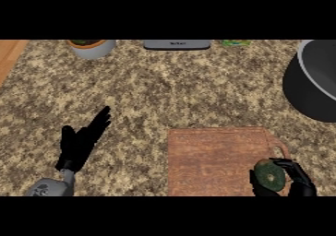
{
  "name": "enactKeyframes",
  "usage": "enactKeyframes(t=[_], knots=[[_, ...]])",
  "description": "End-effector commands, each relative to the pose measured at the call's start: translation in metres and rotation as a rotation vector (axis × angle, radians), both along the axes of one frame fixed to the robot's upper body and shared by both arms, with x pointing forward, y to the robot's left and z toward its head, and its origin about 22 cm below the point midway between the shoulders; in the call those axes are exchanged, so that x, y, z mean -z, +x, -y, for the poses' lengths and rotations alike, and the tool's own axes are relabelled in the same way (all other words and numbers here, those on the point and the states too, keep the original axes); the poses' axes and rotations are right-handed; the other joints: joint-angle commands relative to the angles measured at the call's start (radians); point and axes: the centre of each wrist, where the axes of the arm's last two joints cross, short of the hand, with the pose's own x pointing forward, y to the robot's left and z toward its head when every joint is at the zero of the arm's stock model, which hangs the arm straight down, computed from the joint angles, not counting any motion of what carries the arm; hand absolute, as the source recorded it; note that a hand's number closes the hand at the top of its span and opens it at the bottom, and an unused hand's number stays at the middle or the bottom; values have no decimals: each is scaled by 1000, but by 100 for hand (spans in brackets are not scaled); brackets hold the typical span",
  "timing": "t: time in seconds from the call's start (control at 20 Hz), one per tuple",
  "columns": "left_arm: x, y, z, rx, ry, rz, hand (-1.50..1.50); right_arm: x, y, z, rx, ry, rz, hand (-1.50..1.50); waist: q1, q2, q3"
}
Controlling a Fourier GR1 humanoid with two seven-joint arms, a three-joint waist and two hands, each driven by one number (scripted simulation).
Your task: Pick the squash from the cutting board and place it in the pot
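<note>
**Squash in the right hand at the near corner of the cutting board**

The squash (270,175), dark green and round, sits at the near right corner of the cutting board (212,161), close to the lower edge of the view. The right hand (298,180) has its fingers (288,162) curled over the top and right side of the squash while the thumb lies against its left side, so the hand is grasping it. Whether the squash is lifted off the board or resting on it cannot be told from this view.

The board is a reddish-brown wooden slab with a handle loop on its right edge, lying flat on the speckled bench (150,87).

To the left of the board, well apart from it, the left hand (81,143) shows above its grey forearm, its fingers straight and released, pointing up and to the right, holding nothing.

Farther back on the right, the pot (314,92) stands on the bench, large and dark with a grey inside, cut off by the right edge of the view. It is well apart from the squash.

Along the far edge of the bench stand a pale round bowl (92,47) at the left, a flat grey appliance (177,44) in the middle, and a small green item (236,43) beside it, too small to identify. A strip of wood (6,60) shows at the far left.
</note>
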Motion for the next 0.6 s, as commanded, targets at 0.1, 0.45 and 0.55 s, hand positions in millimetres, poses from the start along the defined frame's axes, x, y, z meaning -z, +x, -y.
enactKeyframes(t=[0.1, 0.45, 0.55], knots=[[1, 0, -1, -7, 6, 6, 0, -33, -45, 164, 281, -119, -37, 150, -10, 13, 14], [-7, 5, 13, 11, 11, 9, 0, -44, -64, 218, 334, -184, -84, 150, 14, 12, 11], [-14, 3, -2, 5, 15, -8, 0, -53, -66, 212, 322, -257, -97, 150, 14, 12, 10]])
